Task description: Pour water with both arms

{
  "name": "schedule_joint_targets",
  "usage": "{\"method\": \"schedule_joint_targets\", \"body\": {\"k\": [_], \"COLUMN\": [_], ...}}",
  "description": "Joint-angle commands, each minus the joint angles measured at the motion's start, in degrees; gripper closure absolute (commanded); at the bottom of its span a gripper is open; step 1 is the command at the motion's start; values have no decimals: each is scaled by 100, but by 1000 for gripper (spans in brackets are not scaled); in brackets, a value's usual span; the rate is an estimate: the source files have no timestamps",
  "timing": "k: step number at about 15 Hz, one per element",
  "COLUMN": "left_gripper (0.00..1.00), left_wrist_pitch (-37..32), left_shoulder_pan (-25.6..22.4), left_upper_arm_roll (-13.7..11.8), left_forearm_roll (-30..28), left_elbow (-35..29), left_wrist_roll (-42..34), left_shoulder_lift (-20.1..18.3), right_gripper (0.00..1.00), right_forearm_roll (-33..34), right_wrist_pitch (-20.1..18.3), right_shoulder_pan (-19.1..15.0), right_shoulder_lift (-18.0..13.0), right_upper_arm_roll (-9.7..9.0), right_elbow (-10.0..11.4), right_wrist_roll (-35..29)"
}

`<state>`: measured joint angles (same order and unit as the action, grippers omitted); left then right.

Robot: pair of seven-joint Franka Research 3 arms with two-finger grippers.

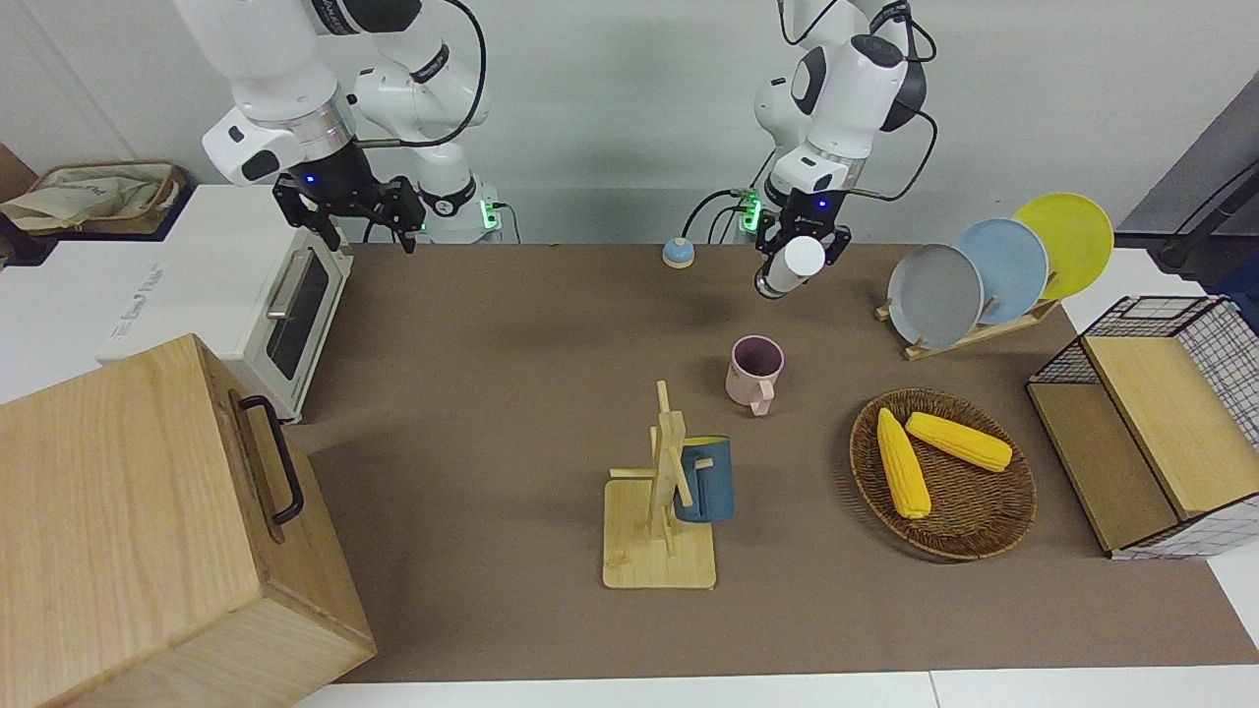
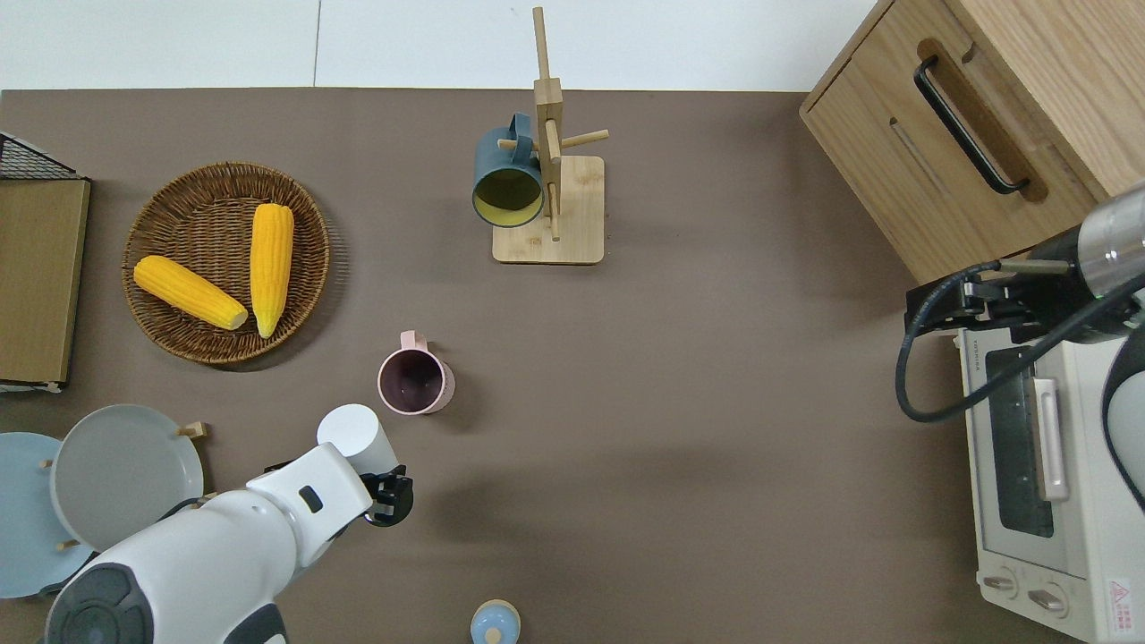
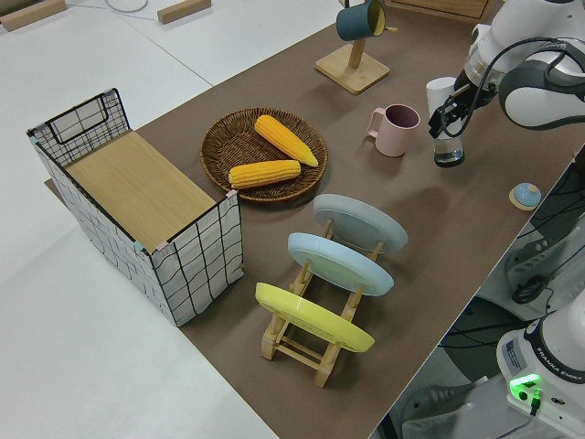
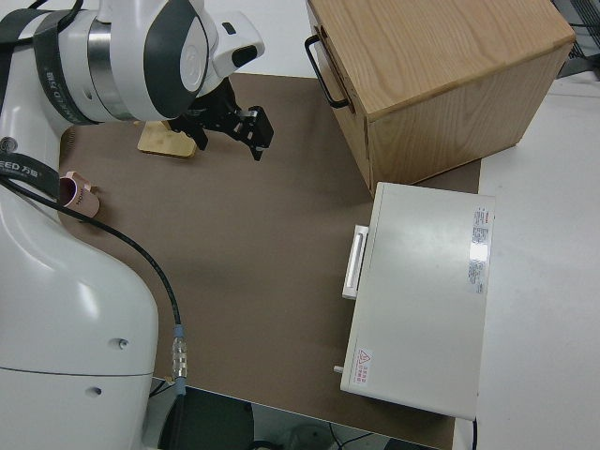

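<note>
My left gripper [image 1: 799, 258] is shut on a white bottle [image 1: 802, 254] with a dark end. It holds the bottle tilted in the air over the brown table mat, close beside the pink mug [image 1: 754, 372]. In the overhead view the bottle [image 2: 356, 434] and the left gripper [image 2: 383, 490] are just short of the mug [image 2: 413, 382]. The left side view shows the bottle [image 3: 443, 123] next to the mug [image 3: 395, 130]. My right gripper [image 1: 359, 221] is open and empty in the air over the mat's edge by the toaster oven [image 1: 285, 315]. It also shows in the overhead view [image 2: 944, 300].
A mug tree holds a blue mug [image 1: 703, 479] mid-table. A wicker basket [image 1: 984, 531] holds two corn cobs. A plate rack [image 1: 984, 270], a wire crate [image 1: 1151, 423], a large wooden box [image 1: 148, 531] and a small blue knob [image 1: 677, 253] stand around.
</note>
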<state>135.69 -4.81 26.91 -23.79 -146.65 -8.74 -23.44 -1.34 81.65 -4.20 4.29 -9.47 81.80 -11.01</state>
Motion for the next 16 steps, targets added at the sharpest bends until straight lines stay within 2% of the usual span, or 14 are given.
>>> {"method": "schedule_joint_targets", "body": {"k": [1, 7, 10, 14, 16], "left_gripper": [1000, 1000, 1000, 1000, 1000], "left_wrist_pitch": [72, -446, -754, -1430, -1545], "left_shoulder_pan": [-38, -301, -442, -442, -416], "left_upper_arm_roll": [51, 25, 33, 25, 42], "left_forearm_roll": [-20, 41, 496, 927, 1253], "left_elbow": [286, 532, 646, 1269, 1490], "left_wrist_roll": [-32, -23, 169, 512, 776], "left_shoulder_lift": [331, 481, 507, 945, 1200], "right_gripper": [11, 11, 9, 11, 11], "right_forearm_roll": [-121, -121, -121, -121, -121], "right_wrist_pitch": [44, 44, 44, 44, 44], "right_shoulder_pan": [-89, -89, -89, -89, -89], "right_shoulder_lift": [-60, -60, -60, -60, -60], "right_upper_arm_roll": [-46, -46, -46, -46, -46], "right_elbow": [29, 29, 29, 29, 29], "right_wrist_roll": [108, 108, 108, 108, 108]}}
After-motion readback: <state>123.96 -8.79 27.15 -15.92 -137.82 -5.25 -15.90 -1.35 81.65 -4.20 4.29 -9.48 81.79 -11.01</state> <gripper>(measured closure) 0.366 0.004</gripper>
